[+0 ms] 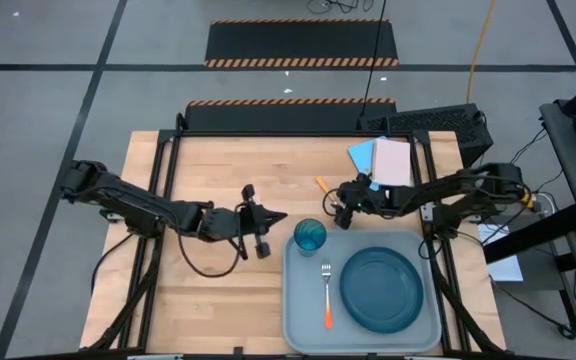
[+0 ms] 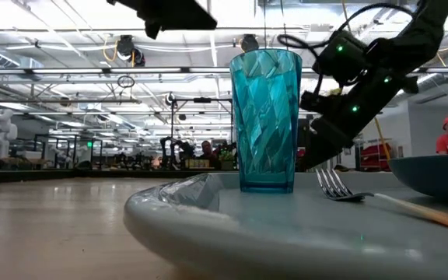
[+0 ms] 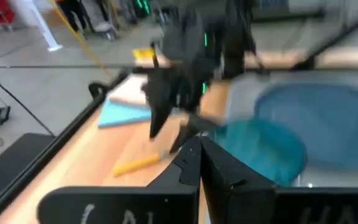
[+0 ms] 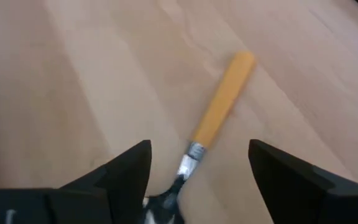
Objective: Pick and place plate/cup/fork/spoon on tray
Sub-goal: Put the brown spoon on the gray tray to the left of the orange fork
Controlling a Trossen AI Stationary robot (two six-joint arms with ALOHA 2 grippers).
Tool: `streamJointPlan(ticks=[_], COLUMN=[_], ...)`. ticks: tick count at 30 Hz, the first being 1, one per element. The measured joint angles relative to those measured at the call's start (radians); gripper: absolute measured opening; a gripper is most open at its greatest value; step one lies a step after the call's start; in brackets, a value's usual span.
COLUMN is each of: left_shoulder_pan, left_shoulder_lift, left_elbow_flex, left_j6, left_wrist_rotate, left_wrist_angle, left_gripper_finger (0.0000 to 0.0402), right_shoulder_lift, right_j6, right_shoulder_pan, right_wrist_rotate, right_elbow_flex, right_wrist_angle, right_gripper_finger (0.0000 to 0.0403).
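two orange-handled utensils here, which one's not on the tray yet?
The spoon: it lies on the bare wood between the open right gripper's fingers. The fork already lies on the tray.

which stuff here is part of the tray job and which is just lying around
Part of the job: tray, plate, cup and fork on it; spoon on the bare table, between the open right gripper's fingers.

Lying about: blue sheet and pink sheet at the table's far edge.

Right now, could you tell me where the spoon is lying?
The spoon lies on the bare wood beyond the tray's far edge, right of the cup, with the open right gripper over it.
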Motion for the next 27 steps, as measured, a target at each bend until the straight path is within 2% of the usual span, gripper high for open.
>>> streamJointPlan(ticks=[3, 7, 14, 18, 27], left_shoulder_pan=[0.008, 0.016, 0.016, 0.016, 0.016], left_shoulder_lift=[-0.015, -0.018, -0.016, -0.015, -0.015], left_elbow_flex=[-0.045, -0.041, -0.041, -0.041, -0.041], left_j6=[-0.028, -0.029, -0.024, -0.019, -0.001], left_wrist_rotate=[0.009, 0.03, 0.03, 0.031, 0.031], left_wrist_angle=[0.039, 0.055, 0.053, 0.051, 0.064], left_gripper_finger=[0.0005, 0.0005, 0.0005, 0.0005, 0.0006], right_shoulder_lift=[0.023, 0.055, 0.112, 0.116, 0.116], right_j6=[-0.018, -0.046, -0.064, -0.073, -0.078], right_shoulder_pan=[-0.02, -0.041, -0.061, -0.061, -0.061], right_wrist_rotate=[-0.01, -0.074, -0.069, -0.037, -0.033], right_elbow_flex=[0.01, 0.024, 0.034, 0.034, 0.035], right_wrist_angle=[-0.014, -0.007, 0.02, 0.008, -0.043], right_gripper_finger=[0.0267, 0.0267, 0.0256, 0.0222, 0.0113])
